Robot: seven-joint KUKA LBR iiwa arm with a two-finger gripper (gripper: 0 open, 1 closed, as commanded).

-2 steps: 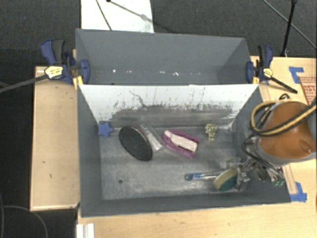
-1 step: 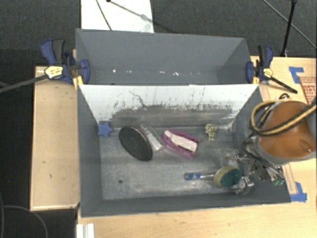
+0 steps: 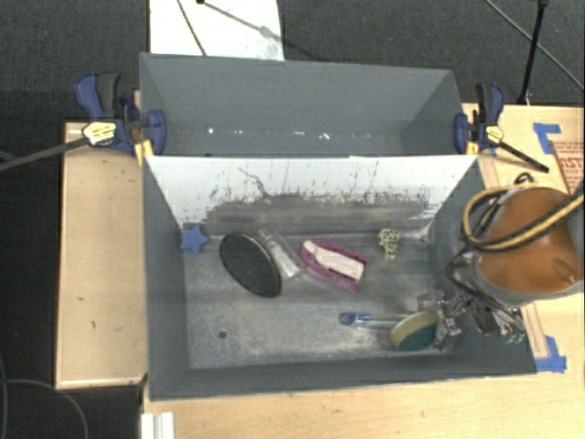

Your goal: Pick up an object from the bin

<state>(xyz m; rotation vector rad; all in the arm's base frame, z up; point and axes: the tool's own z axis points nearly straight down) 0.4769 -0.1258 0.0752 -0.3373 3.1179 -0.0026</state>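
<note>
My gripper (image 3: pixel 451 318) is low in the bin's front right corner, under the orange-covered wrist. Right against its left side lies a rounded object (image 3: pixel 414 333), dark green with a tan upper rim. I cannot tell whether the gripper holds it or only touches it. Just left of that lies a small blue-tipped clear stick (image 3: pixel 356 319) on the floor. Farther back near the middle rests a purple and pink packet (image 3: pixel 333 263).
A black oval disc (image 3: pixel 249 264) with a clear tube (image 3: pixel 281 253) beside it lies left of centre. A blue star (image 3: pixel 193 239) sits at the left wall. A small speckled piece (image 3: pixel 389 241) lies near the back right. The arm covers the right rim.
</note>
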